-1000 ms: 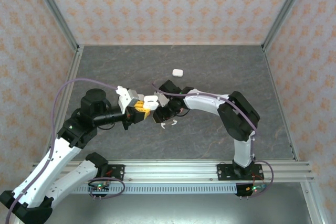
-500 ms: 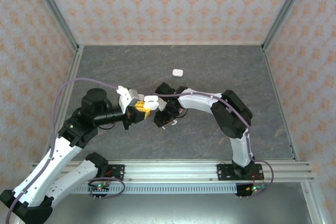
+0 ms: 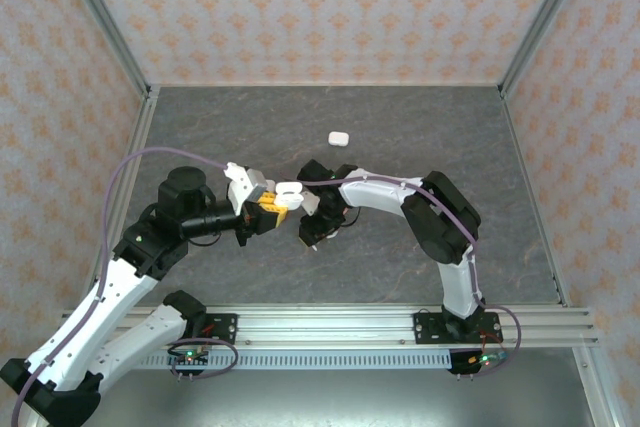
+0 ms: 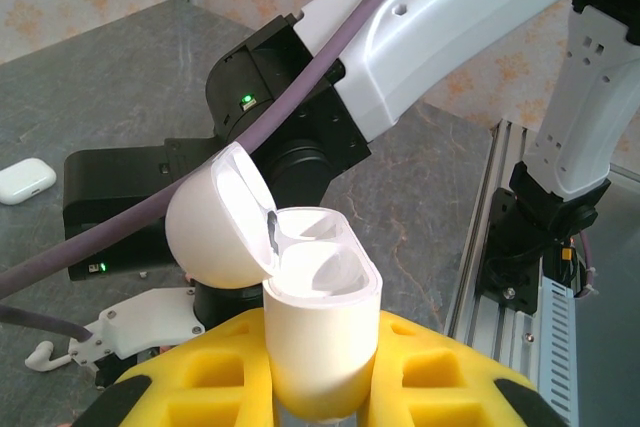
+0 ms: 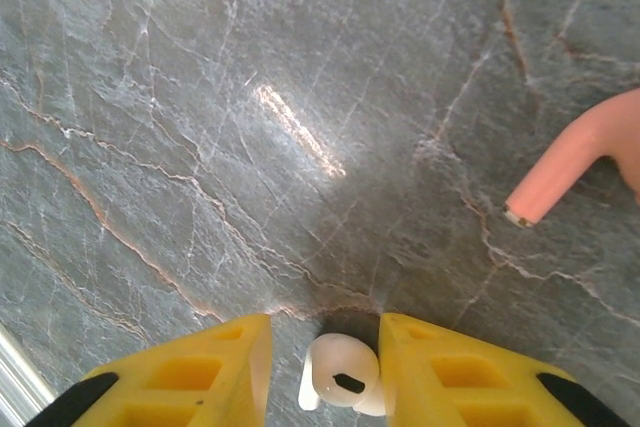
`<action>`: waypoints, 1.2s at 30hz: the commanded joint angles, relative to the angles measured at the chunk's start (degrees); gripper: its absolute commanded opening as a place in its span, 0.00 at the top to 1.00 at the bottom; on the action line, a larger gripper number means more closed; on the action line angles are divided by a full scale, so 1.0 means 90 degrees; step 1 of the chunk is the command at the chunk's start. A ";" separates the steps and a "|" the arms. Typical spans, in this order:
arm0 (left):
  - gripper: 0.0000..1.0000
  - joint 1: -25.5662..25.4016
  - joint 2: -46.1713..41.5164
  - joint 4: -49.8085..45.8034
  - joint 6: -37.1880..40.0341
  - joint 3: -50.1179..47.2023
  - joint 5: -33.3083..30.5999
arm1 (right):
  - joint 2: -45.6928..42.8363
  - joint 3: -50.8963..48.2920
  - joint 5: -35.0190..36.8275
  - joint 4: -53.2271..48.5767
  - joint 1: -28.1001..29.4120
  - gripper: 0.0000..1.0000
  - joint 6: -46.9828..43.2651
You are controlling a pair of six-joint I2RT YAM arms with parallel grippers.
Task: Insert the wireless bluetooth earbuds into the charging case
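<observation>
My left gripper point(image 4: 320, 347) is shut on a white charging case point(image 4: 322, 317), held upright with its lid point(image 4: 215, 222) flipped open to the left; both wells look empty. From above, the case point(image 3: 288, 192) sits at the tip of the left gripper point(image 3: 270, 209). Just right of it, my right gripper point(image 3: 312, 232) points down at the table. Between its yellow fingers point(image 5: 440, 372) lies a white earbud point(image 5: 343, 377); the right finger touches it, and a small gap remains on the left. A salmon-red earbud point(image 5: 590, 162) lies on the table ahead and to the right.
A second white case point(image 3: 338, 137), closed, lies farther back on the grey marbled table point(image 3: 430, 127) and appears again at the left edge point(image 4: 25, 179). The right arm's forearm point(image 4: 420, 37) crosses close behind the held case. Patterned walls enclose three sides.
The right gripper has shifted a little back toward the arm bases and lowered over the white earbud, and its jaws have narrowed. The left gripper and the case have stayed put.
</observation>
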 commanded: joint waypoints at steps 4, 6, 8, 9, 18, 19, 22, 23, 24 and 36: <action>1.00 -0.0027 0.0006 0.0160 -0.0044 0.0116 0.0106 | -0.0092 -0.0153 0.0288 -0.0278 0.0036 0.70 -0.0125; 1.00 -0.0031 0.0011 0.0157 -0.0063 0.0111 0.0086 | -0.0129 -0.0181 0.0307 -0.0257 0.0036 0.72 -0.0111; 1.00 -0.0028 0.0014 0.0157 -0.0062 0.0111 0.0068 | -0.0212 -0.0219 0.0320 -0.0197 0.0041 0.75 -0.0063; 1.00 -0.0023 0.0009 0.0160 -0.0064 0.0111 0.0057 | -0.0277 -0.0256 0.0321 -0.0151 0.0035 0.75 -0.0033; 1.00 -0.0028 0.0014 0.0439 -0.0202 0.0022 -0.0224 | -0.1249 -0.0666 0.0233 0.0516 -0.0197 0.78 0.0711; 1.00 -0.0027 0.0023 0.0561 -0.0244 -0.0023 -0.0295 | -0.1494 -0.0760 0.0250 0.0657 -0.0283 0.78 0.0869; 1.00 -0.0022 0.0023 0.1069 -0.0401 -0.0230 -0.0434 | -0.2289 -0.1057 0.0375 0.1071 -0.0589 0.78 0.1427; 1.00 -0.0025 0.0041 0.1245 -0.0446 -0.0295 -0.0471 | -0.2543 -0.1148 0.0407 0.1212 -0.0695 0.78 0.1610; 1.00 -0.0022 0.0075 0.1476 -0.0493 -0.0375 -0.0530 | -0.2851 -0.1257 0.0446 0.1371 -0.0822 0.78 0.1828; 1.00 -0.0051 0.1344 0.3371 -0.0659 -0.0409 -0.0626 | -0.4867 -0.0791 0.0968 0.2216 -0.1245 0.78 0.2624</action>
